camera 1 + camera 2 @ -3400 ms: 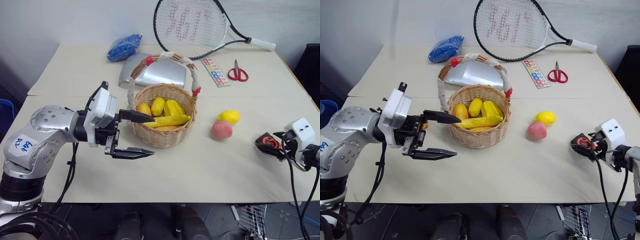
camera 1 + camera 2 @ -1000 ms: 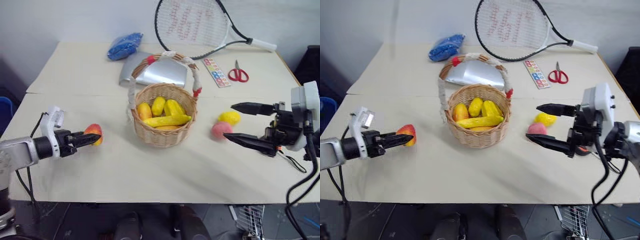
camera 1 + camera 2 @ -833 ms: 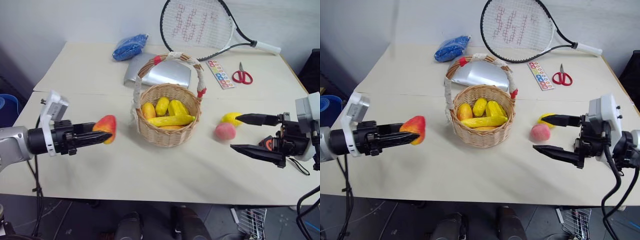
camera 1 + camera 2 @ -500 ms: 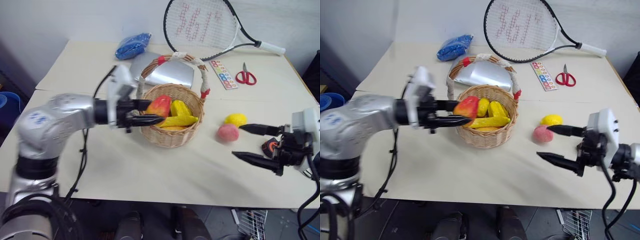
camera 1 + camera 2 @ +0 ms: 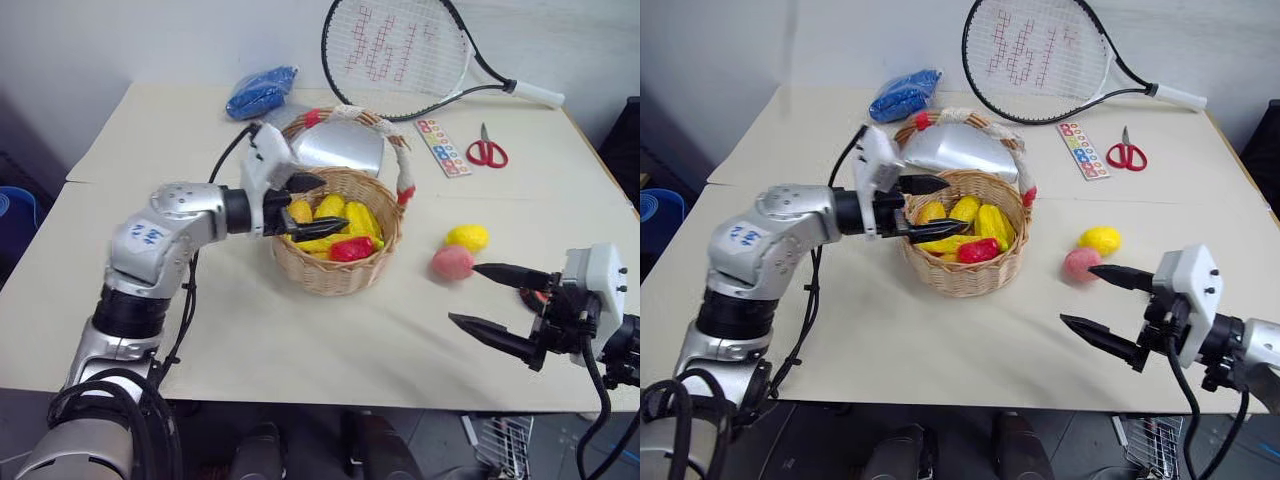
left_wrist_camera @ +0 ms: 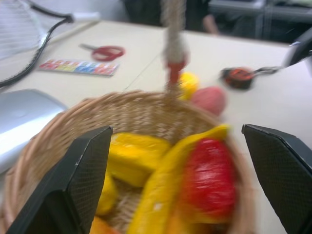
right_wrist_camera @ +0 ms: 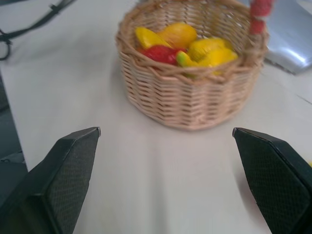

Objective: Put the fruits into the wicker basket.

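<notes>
The wicker basket (image 5: 337, 282) stands mid-table with several yellow fruits (image 5: 330, 207) inside. A red-orange fruit (image 5: 350, 249) lies on top of them, also seen as the red fruit (image 6: 209, 178). My left gripper (image 5: 322, 205) hovers open over the basket's left rim, nothing between its fingers. A pink peach (image 5: 452, 262) and a yellow lemon (image 5: 467, 237) lie on the table right of the basket. My right gripper (image 5: 465, 294) is open and empty, just right of the peach and nearer the table's front edge, pointing toward the basket (image 7: 190, 102).
A silver curved cover (image 5: 340, 150) sits behind the basket, a blue bag (image 5: 258, 92) beyond it. At the back lie a tennis racket (image 5: 400, 50), red scissors (image 5: 485, 150) and a colour strip (image 5: 440, 145). A tape measure (image 6: 239, 77) lies near my right gripper.
My left gripper carried the red-orange fruit rightward over the basket, opened, and the fruit now lies inside. My right gripper rose and drew back toward the table's front edge, still open.
</notes>
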{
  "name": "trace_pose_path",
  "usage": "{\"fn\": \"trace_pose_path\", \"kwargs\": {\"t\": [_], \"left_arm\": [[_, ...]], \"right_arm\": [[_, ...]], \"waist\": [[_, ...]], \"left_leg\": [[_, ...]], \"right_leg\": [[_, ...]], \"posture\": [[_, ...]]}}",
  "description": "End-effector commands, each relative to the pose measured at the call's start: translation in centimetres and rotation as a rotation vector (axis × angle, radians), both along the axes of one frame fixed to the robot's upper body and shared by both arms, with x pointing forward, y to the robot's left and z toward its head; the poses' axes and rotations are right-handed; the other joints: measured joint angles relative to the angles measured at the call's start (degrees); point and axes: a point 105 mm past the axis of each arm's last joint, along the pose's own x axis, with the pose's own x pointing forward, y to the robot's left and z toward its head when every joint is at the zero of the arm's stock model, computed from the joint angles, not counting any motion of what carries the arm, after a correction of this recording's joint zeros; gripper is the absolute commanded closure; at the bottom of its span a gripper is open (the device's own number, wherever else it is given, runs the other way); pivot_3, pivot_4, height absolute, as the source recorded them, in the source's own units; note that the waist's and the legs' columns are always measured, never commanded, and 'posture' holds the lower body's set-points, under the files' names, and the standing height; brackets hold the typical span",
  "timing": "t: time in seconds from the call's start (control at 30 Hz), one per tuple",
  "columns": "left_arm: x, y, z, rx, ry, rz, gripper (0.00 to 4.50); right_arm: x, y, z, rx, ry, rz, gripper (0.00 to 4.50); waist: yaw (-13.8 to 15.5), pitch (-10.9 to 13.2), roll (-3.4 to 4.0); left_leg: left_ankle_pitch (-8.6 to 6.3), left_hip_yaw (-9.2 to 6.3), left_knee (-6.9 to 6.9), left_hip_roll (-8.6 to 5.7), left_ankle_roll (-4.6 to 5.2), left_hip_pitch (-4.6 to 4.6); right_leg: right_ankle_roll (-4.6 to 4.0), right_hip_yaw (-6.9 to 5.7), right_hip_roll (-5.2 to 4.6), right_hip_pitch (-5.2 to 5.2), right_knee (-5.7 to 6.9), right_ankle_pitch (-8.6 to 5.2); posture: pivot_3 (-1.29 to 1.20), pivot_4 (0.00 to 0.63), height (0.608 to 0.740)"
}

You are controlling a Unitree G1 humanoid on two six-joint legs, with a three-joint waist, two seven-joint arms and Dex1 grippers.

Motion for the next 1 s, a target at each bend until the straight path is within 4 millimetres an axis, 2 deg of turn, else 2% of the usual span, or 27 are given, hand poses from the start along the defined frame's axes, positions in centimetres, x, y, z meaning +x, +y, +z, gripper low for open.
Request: {"fn": "trace_pose_path", "kwargs": {"t": [0.03, 0.1, 0.17, 0.27, 0.37, 0.5, 0.63, 0.8, 0.93, 1.0], "left_arm": [[-3.2, 1.2, 2.0, -0.029, -0.028, -0.139, 0.03], [-4.0, 2.1, 2.2, -0.006, -0.020, -0.164, 0.03], [-4.7, 3.1, 1.7, 0.039, -0.014, -0.187, 0.03], [-4.6, 5.3, 0.3, 0.131, -0.009, -0.174, 0.03], [-5.2, 7.7, -0.7, 0.199, 0.037, -0.201, 0.03], [-6.3, 6.7, 1.5, 0.110, 0.026, -0.267, 0.03], [-7.2, 6.1, 1.4, 0.133, 0.022, -0.306, 0.03], [-7.4, 5.7, 1.8, 0.112, 0.038, -0.316, 0.03], [-6.0, 6.1, 1.2, 0.089, 0.059, -0.262, 0.03], [-6.2, 5.7, 1.6, 0.081, 0.050, -0.275, 0.03]], "right_arm": [[-1.0, -3.6, 0.2, -0.025, -0.022, -0.170, 0.00], [-2.3, -5.8, -0.1, -0.019, 0.020, -0.256, 0.00], [-3.4, -7.1, 0.0, 0.005, 0.057, -0.298, 0.00], [-4.2, -7.9, 0.0, -0.005, 0.082, -0.321, 0.00], [-3.6, -7.5, -0.3, -0.041, 0.081, -0.305, 0.00], [-0.3, -6.2, -1.4, -0.033, 0.066, -0.265, 0.00], [4.1, -5.1, -3.4, -0.026, 0.073, -0.301, 0.00], [9.0, -3.2, -4.1, 0.038, 0.043, -0.336, 0.00], [11.1, -1.4, -5.2, 0.102, 0.090, -0.311, 0.00], [12.0, -1.3, -6.4, 0.097, 0.121, -0.340, 0.00]], "waist": [[0.1, 0.0, 0.00], [0.2, 0.0, 0.00], [0.1, 0.0, 0.00], [-0.5, 0.0, 0.04], [-1.4, 0.0, 0.04], [-1.5, 0.0, -0.03], [-1.4, 0.0, 0.05], [-1.4, 0.0, 0.09], [-1.4, 0.1, 0.14], [-1.4, 0.1, 0.14]], "left_leg": [[0.00, 0.00, 0.00, 0.00, 0.00, 0.02], [0.00, 0.00, 0.01, -0.04, 0.00, 0.06], [-0.02, 0.00, 0.02, -0.08, 0.05, 0.07], [-0.17, -0.02, -0.03, -0.02, 0.28, 0.31], [-0.19, -0.15, -0.09, 0.03, 0.29, 0.36], [-0.22, -0.19, -0.11, 0.03, 0.34, 0.28], [-0.29, -0.19, -0.06, -0.06, 0.45, 0.21], [-0.07, -0.14, -0.05, -0.04, 0.07, 0.04], [-0.07, -0.09, -0.02, -0.04, 0.08, 0.06], [-0.07, -0.08, 0.00, -0.05, 0.09, 0.06]], "right_leg": [[0.00, 0.00, -0.01, 0.01, -0.01, 0.00], [0.00, -0.01, -0.03, 0.05, -0.01, 0.00], [0.00, -0.02, -0.03, 0.08, -0.03, 0.00], [0.00, -0.04, 0.00, 0.34, -0.17, 0.00], [-0.06, -0.11, 0.05, 0.44, -0.26, -0.03], [-0.05, -0.18, -0.03, 0.41, -0.34, -0.02], [0.00, -0.17, -0.13, 0.39, -0.38, 0.01], [-0.02, -0.14, -0.02, 0.18, -0.34, 0.00], [-0.01, -0.12, 0.00, 0.18, -0.30, 0.00], [-0.01, -0.11, 0.02, 0.18, -0.27, 0.00]], "posture": [[0.00, 0.150, 0.740], [0.00, 0.150, 0.740], [0.00, 0.150, 0.740], [0.00, 0.150, 0.740], [0.00, 0.150, 0.740], [0.00, 0.150, 0.740], [0.00, 0.150, 0.740], [0.00, 0.150, 0.740], [0.00, 0.150, 0.740], [0.00, 0.150, 0.740]]}}
